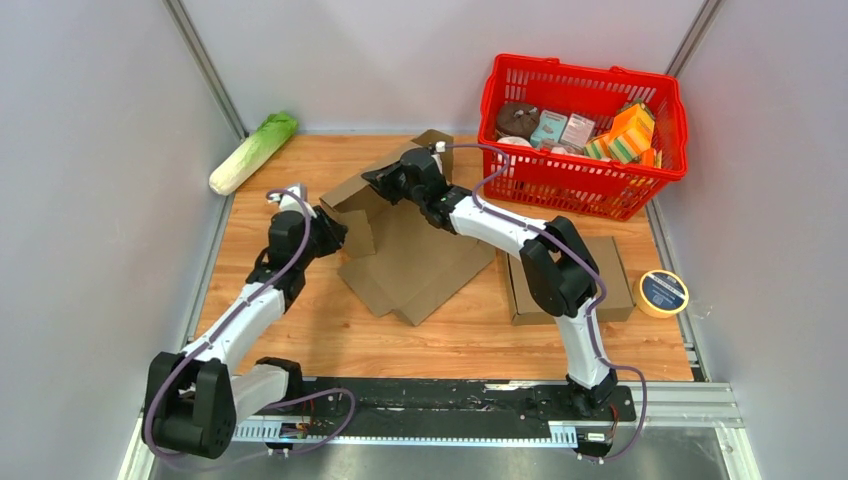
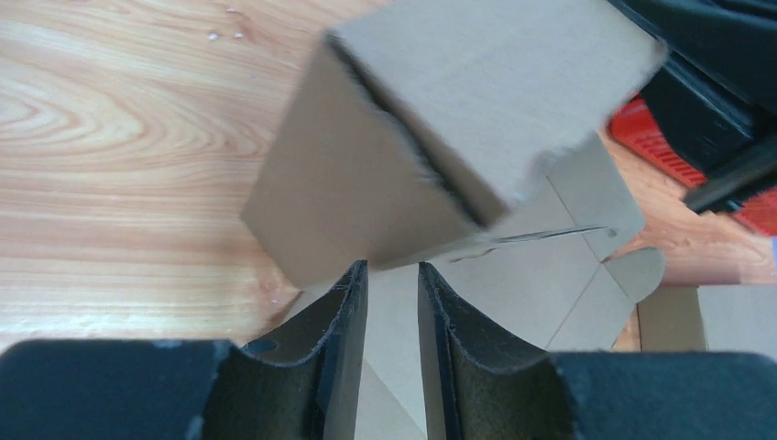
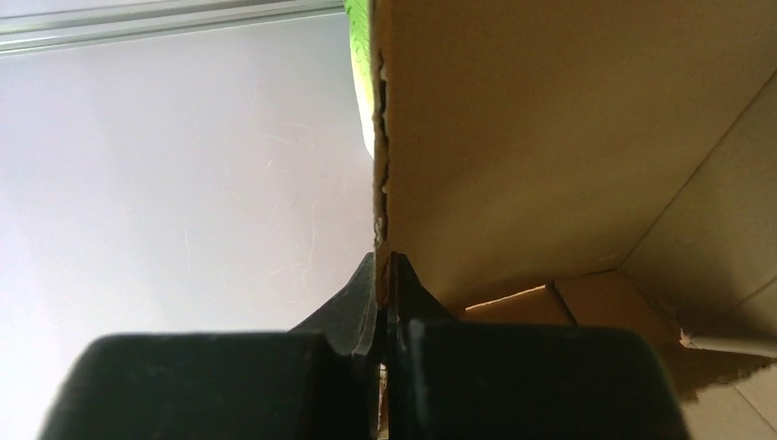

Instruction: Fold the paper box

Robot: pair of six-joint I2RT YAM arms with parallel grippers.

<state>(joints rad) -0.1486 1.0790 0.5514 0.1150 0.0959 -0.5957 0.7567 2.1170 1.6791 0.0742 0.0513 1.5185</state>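
The paper box (image 1: 420, 265) is brown cardboard, lying partly unfolded in the middle of the wooden table with its left wall and flaps raised. My right gripper (image 1: 378, 185) reaches over it from the right and is shut on the torn edge of a raised wall (image 3: 550, 137), pinched at the fingertips (image 3: 385, 268). My left gripper (image 1: 338, 230) sits at the box's left side. Its jaws (image 2: 392, 268) stand open with a narrow gap and nothing between them, and a folded-up flap (image 2: 366, 183) hangs just past the tips. Flat cardboard panels (image 2: 550, 284) lie beneath.
A red basket (image 1: 590, 72) full of groceries stands at the back right. A napa cabbage (image 1: 253, 152) lies at the back left by the wall. Another flat cardboard piece (image 1: 620, 290) and a tape roll (image 1: 663, 293) lie at the right.
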